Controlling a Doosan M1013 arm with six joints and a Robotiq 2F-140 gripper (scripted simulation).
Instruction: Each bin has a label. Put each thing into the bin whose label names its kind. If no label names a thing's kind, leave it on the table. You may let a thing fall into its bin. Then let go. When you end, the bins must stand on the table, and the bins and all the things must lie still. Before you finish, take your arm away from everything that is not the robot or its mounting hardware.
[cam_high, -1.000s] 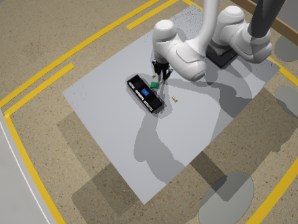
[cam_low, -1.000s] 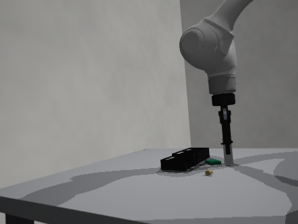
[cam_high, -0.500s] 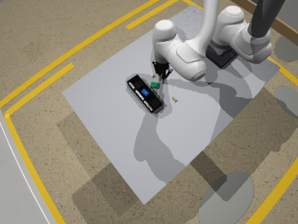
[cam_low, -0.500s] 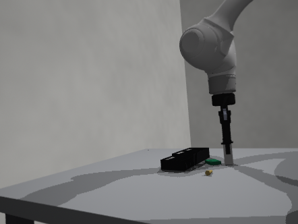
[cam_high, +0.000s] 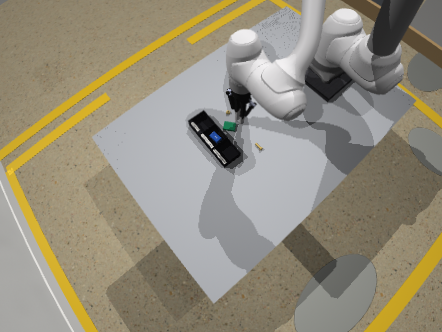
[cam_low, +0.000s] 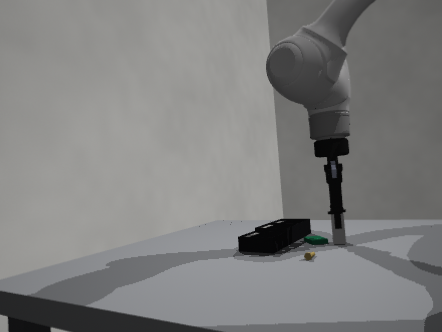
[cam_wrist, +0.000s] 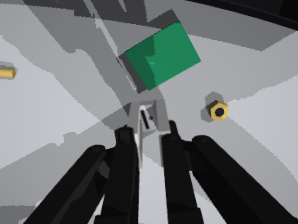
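Observation:
My gripper (cam_high: 240, 116) points straight down at the table, just behind the black row of bins (cam_high: 213, 142). In the wrist view the fingers are shut on a small grey piece (cam_wrist: 148, 117) with a dark mark. From the side, the grey piece reaches down to the table top. A flat green board (cam_high: 230, 125) lies between the gripper and the bins, and also shows in the wrist view (cam_wrist: 161, 55). A blue thing (cam_high: 215, 136) lies in the middle bin. A brass bolt (cam_high: 259, 146) lies to the right of the bins.
A small brass piece (cam_wrist: 217, 110) lies on the table close to the right of the fingers. Another brass piece (cam_wrist: 5, 72) sits at the left edge of the wrist view. The robot's base (cam_high: 327, 82) stands at the table's far right.

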